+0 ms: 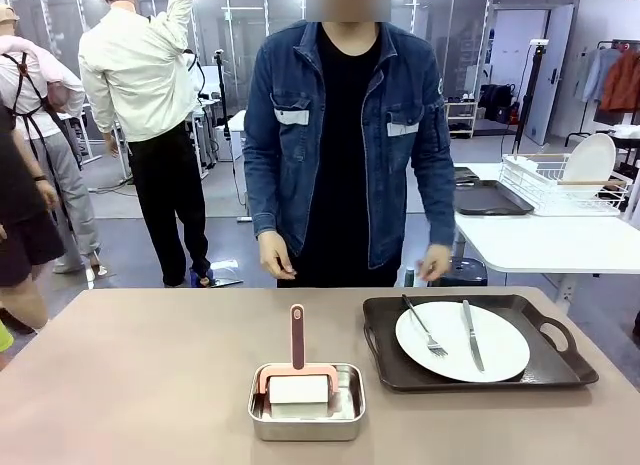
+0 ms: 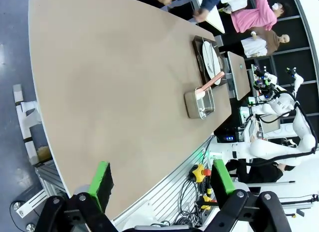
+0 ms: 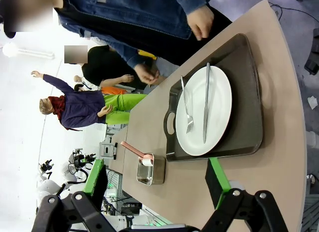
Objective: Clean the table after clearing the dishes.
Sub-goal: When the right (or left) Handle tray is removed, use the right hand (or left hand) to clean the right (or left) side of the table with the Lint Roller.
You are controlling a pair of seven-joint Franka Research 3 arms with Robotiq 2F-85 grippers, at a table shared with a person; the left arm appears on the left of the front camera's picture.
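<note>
I am holding my left gripper (image 2: pixel 160 167) released, its green pads wide apart, above the near edge of the table (image 1: pixel 130 375) and well apart from everything on it. My right gripper (image 3: pixel 156 162) is also hanging released, looking down at the dark tray (image 1: pixel 385 365), which is sitting on the right part of the table. The white plate (image 1: pixel 500 350) is lying on this tray, and the fork (image 1: pixel 425 330) and the knife (image 1: pixel 471 335) are lying loose on the plate.

I am judging that the loose cutlery is the main danger. If the tray is tilting during lifting, the fork, the knife and maybe the plate are going to slide off. The person's hands (image 1: pixel 275 257) are hanging close to the far edge, so a reach across could be meeting them. The pink-handled cleaning tool (image 1: pixel 297 340) is standing in the steel pan (image 1: pixel 305 425). A pull on its handle that is not straight could be dragging or tipping the light pan. Wiping while the tray is on the table would be pushing against it.

I am not able to tell whether the pan is holding water, or what the underside of the tool is like. The front view is cutting off the near edge of the table. Behind, on the white table (image 1: pixel 560 245), another dark tray (image 1: pixel 490 198) and a plate in a rack (image 1: pixel 590 157) are showing, but I cannot tell if they belong to my task.
</note>
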